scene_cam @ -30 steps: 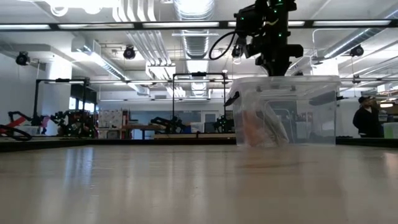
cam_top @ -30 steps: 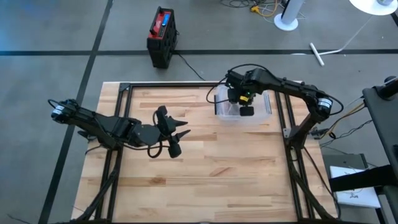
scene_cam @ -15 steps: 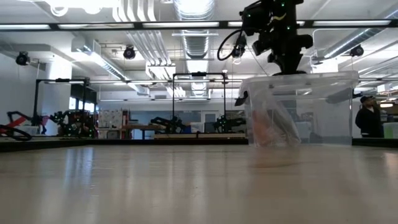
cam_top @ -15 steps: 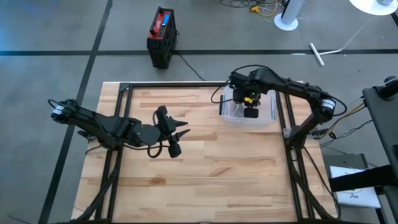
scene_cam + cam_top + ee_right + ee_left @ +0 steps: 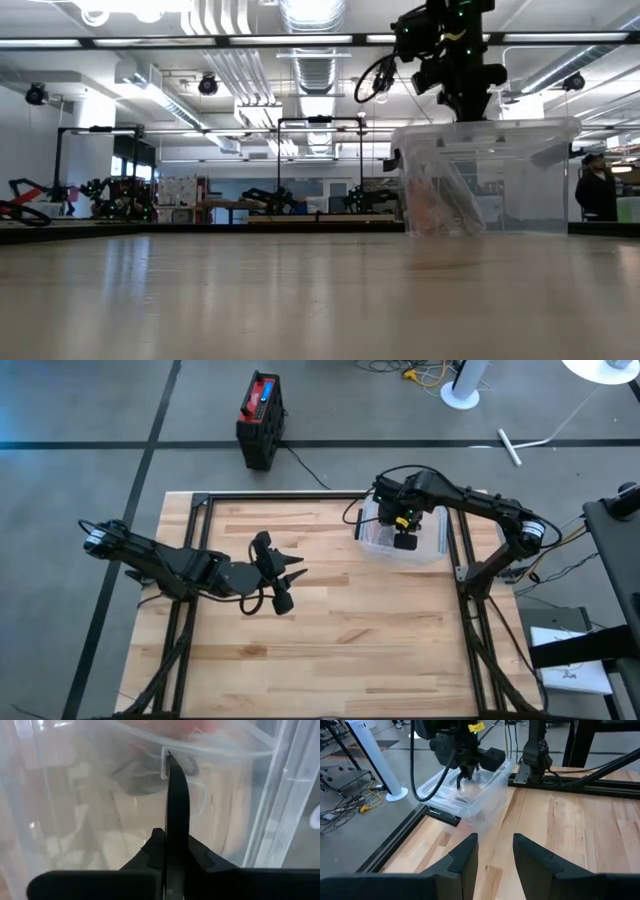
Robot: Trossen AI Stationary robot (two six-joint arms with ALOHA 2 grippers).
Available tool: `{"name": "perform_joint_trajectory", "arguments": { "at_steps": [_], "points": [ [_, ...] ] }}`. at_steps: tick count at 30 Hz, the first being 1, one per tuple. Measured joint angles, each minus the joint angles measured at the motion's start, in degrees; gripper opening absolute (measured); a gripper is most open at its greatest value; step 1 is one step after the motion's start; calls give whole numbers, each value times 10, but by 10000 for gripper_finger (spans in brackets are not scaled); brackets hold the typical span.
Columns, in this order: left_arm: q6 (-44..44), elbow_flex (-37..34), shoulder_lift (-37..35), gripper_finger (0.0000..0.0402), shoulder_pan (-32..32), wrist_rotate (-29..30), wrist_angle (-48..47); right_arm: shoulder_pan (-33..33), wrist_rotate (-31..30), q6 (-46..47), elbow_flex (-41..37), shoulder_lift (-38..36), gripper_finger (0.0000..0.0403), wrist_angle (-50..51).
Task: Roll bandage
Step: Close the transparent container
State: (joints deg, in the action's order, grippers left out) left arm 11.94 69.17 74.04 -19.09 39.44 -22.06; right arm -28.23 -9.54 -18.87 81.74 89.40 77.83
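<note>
Barely begun: right gripper (image 5: 402, 525) shut inside bin (image 5: 428, 543) at 1 o'clock, left gripper (image 5: 283, 573) part-open, empty, bandage unrolled inside.

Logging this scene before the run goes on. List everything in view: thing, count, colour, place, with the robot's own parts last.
Plastic bin: one, clear, far right corner of the table, the right gripper's fingers inside it.
Contents of the bin: pale and pinkish, not identifiable.
Table: one, light wood, black frame.
Black and red case: one, on the floor beyond the table.
Person: one, dark clothing, far back in the room.
Left gripper: black, open, empty, over the table's left middle.
Right gripper: black, shut inside the bin.
</note>
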Motion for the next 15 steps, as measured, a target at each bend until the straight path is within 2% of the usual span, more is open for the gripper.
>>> {"name": "perform_joint_trajectory", "arguments": {
  "at_steps": [4, 8, 11, 15],
  "points": [
    [1, 0, 2, 114, 0, 0, -3, 1, -28, -32, -19, -3, 22, -49],
    [1, 0, 2, 114, 0, 0, -3, 0, -38, -56, -30, -1, 43, -93],
    [1, 0, 2, 114, 0, 0, -4, 1, -12, -56, -32, 0, 40, -113],
    [1, 0, 2, 114, 0, 0, -4, 11, 53, -31, -32, 4, 21, -140]
  ]
}}
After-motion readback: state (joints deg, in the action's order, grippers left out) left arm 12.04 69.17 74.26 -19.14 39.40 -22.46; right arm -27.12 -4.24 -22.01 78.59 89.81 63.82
